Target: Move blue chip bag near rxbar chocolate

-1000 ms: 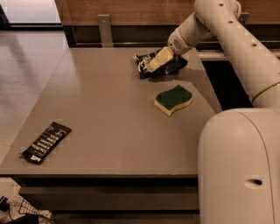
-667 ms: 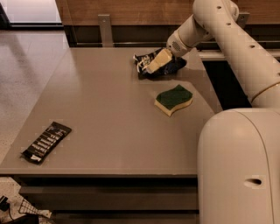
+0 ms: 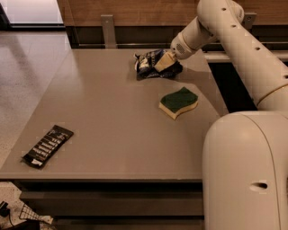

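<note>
White lettering on the blue chip bag (image 3: pixel 146 65) under the hand (image 3: pixel 163 63) and on the rxbar chocolate (image 3: pixel 47 146) cannot be read.

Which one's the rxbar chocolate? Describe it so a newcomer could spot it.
On the grey table, look at the near left corner, far from the gripper at the blue chip bag. The rxbar chocolate is flat, slim, black with white text rows.

Grey table (image 3: pixel 112 117), wood-panel wall (image 3: pixel 135 8), glossy floor (image 3: pixel 22 81).

Green and yellow sponge (image 3: pixel 178 102) lying flat on grey table (image 3: pixel 112 117), towards its right side, polished floor (image 3: pixel 22 72) at left
</note>
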Controlling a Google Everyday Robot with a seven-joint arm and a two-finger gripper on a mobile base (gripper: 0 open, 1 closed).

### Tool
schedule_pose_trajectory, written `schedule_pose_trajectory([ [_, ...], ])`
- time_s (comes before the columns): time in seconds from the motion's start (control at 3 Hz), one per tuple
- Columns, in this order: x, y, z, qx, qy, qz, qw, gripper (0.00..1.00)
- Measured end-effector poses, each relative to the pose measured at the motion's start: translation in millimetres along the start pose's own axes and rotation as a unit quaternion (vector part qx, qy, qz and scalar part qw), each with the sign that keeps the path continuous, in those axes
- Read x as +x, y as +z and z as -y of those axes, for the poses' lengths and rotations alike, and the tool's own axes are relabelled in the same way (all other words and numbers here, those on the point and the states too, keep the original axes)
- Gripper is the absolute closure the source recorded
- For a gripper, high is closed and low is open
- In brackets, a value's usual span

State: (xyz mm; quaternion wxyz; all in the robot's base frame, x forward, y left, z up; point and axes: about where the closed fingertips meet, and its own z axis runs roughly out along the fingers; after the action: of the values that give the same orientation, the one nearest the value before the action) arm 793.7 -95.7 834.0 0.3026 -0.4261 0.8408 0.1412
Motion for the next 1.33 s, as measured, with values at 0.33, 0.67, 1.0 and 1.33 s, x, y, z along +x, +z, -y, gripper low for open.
schedule_pose_trajectory([
  [0.33,0.4,4.2,-1.3,-0.003,0.000,-0.001,1.0000,0.82],
  [0.67,-1.7,2.1,-1.4,-0.003,0.000,-0.002,1.0000,1.00],
  [1.0,-2.2,1.6,-1.5,-0.003,0.000,-0.002,1.0000,1.00],
  [1.33,-2.2,1.5,-1.5,-0.003,0.000,-0.002,1.0000,1.00],
])
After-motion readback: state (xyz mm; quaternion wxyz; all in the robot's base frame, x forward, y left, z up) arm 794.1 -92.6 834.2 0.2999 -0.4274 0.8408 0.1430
